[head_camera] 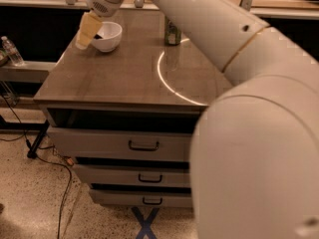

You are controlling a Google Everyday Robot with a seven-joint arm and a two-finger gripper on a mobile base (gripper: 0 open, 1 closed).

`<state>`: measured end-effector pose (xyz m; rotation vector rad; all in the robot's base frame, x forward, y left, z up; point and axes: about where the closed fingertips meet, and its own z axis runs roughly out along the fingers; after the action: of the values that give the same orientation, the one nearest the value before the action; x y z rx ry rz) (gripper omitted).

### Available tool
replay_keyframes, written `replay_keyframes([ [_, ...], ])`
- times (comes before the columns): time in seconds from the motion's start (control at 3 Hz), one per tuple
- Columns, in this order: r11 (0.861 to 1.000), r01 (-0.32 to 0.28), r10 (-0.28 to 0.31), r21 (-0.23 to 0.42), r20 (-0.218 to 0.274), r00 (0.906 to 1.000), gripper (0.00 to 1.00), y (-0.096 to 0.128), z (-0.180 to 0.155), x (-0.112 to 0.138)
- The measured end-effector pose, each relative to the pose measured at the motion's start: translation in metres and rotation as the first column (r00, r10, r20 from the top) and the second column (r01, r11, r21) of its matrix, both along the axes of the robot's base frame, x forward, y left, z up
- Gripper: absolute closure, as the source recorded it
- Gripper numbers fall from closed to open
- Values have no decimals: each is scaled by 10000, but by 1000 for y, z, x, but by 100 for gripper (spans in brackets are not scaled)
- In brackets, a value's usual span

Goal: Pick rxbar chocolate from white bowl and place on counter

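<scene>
**Entry: gripper at bowl, grasp pending**

The gripper point(83, 40) hangs at the left rim of the white bowl point(111, 42); released or clenched, I cannot tell. The rxbar chocolate point(99, 35) lies inside the bowl. I'd descend squarely over it. The counter point(114, 78) has edges close behind and left, and open room rightward before the green can point(172, 33).

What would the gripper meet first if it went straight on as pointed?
The gripper, at the left rim of the small round white bowl, would likely meet that rim, or the grey-brown counter beside it.
</scene>
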<state>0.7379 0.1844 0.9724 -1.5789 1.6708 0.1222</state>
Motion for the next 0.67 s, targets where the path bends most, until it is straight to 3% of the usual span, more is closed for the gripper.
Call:
replay_keyframes([
  [0.33,9999,152,-151,74,-169,9997,0,37,-14,29],
  [0.67,9957,838,-854,-399,-384,9956,0,51,-43,57],
])
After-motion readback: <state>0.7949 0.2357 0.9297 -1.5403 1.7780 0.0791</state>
